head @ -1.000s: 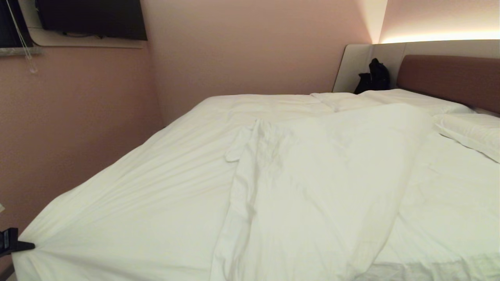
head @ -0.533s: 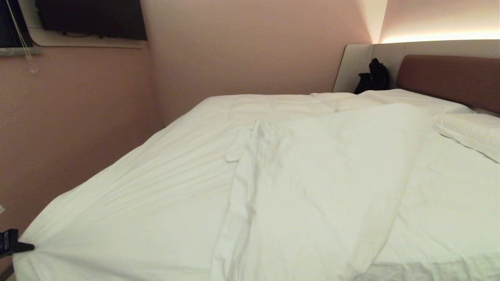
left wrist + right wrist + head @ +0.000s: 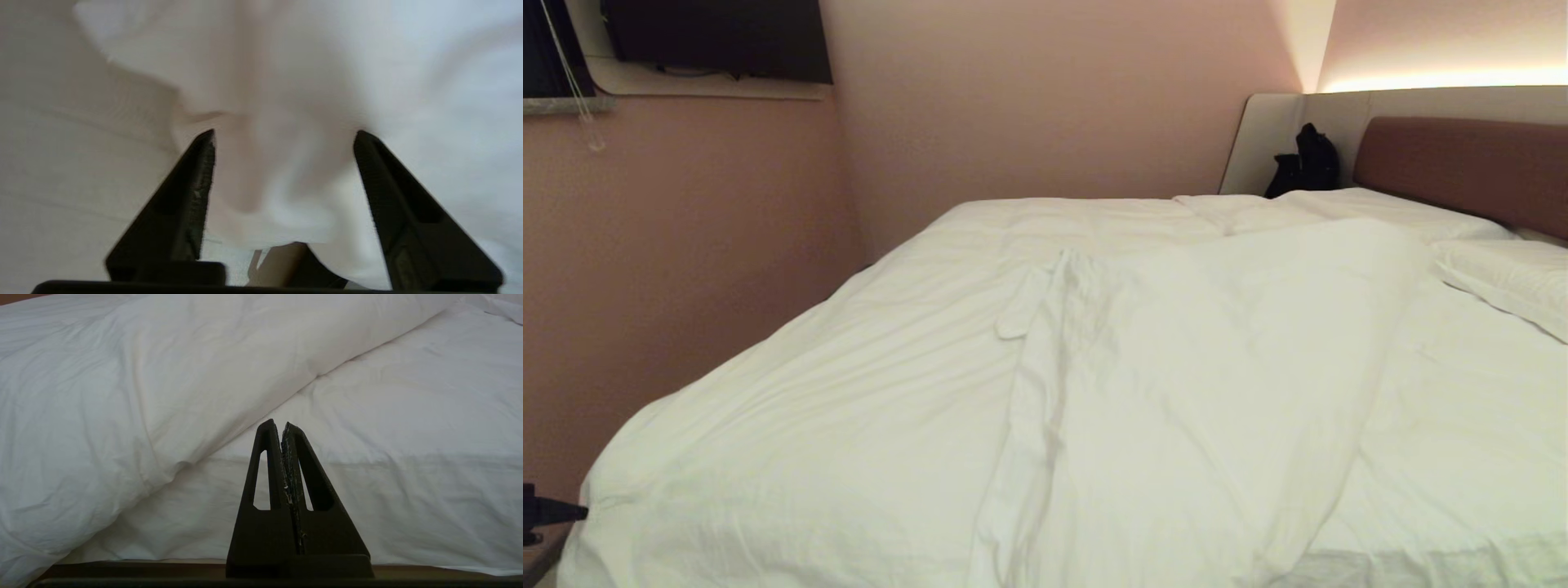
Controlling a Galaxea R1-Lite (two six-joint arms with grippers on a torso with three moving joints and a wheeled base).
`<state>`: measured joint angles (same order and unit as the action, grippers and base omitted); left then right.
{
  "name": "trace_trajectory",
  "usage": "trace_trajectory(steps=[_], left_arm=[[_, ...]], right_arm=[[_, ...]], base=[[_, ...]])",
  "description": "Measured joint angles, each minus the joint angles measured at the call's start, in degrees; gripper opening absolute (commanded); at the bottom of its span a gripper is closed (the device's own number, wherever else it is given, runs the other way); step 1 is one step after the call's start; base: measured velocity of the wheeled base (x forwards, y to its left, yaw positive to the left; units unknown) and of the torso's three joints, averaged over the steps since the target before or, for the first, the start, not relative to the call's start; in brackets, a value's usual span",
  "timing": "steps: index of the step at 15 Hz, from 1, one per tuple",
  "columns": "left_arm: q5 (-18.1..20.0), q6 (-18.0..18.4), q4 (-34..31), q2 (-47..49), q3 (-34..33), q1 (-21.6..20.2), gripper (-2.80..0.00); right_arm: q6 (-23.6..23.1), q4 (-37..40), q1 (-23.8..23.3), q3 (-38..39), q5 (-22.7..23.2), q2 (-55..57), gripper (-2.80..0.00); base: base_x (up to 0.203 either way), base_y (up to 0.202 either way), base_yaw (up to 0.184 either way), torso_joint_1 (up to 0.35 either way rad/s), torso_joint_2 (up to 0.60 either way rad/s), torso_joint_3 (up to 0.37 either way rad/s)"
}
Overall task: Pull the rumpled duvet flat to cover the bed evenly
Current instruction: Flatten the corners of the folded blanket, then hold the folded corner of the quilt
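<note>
- The duvet (image 3: pixel 1029 384) is being seen spread over most of the bed (image 3: pixel 1470 163), with a long folded-over band of it (image 3: pixel 1176 392) lying on top, running from about 12 o'clock to 6 o'clock through the middle of the head view.
- The duvet's near corner at 8 o'clock is lying slack and rumpled at the bed's edge, just beside the left gripper (image 3: pixel 551 513), of which only a dark tip is being shown at the frame's edge.
- In the left wrist view, the left gripper (image 3: pixel 284 139) is being held with its fingers (image 3: pixel 188 204) spread wide; a blurred fold of duvet cloth (image 3: pixel 278 171) is hanging between them, and no pinch on it is being made.
- The right gripper (image 3: pixel 277 425) is being kept low at the bed's side, its fingers (image 3: pixel 265 473) pressed together on nothing, pointing at the duvet (image 3: pixel 163 384) and the white layer under the fold.
- Two pillows are lying at 2 o'clock: one (image 3: pixel 1372 208) against the reddish-brown headboard, the other (image 3: pixel 1503 278) nearer, at the right edge.
- A black bag-like thing (image 3: pixel 1305 163) is standing at 1 o'clock beside the headboard, against a pale panel (image 3: pixel 1258 139).
- A pink wall (image 3: pixel 686 245) is closing in the bed's left side from 9 to 11 o'clock, near the duvet's edge.
- A dark screen (image 3: pixel 715 37) is mounted at 11 o'clock, and a thin cord (image 3: pixel 576 90) is hanging at 10 o'clock.
</note>
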<state>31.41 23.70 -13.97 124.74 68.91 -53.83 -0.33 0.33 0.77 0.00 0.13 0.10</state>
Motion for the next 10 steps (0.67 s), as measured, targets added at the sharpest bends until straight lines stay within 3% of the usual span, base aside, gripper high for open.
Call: trace_trajectory(steps=[6, 10], left_arm=[[3.9, -0.7, 0.0, -11.6, -4.4, -1.9, 0.0], [7.1, -4.3, 0.0, -22.5, -6.3, -3.8, 0.0]], right_arm=[[0.0, 0.0, 0.0, 0.0, 0.0, 0.0, -2.8], [0.0, 0.0, 0.0, 0.0, 0.0, 0.0, -2.8]], base=[[0.0, 0.0, 0.0, 0.0, 0.0, 0.0], [0.0, 0.0, 0.0, 0.0, 0.0, 0.0]])
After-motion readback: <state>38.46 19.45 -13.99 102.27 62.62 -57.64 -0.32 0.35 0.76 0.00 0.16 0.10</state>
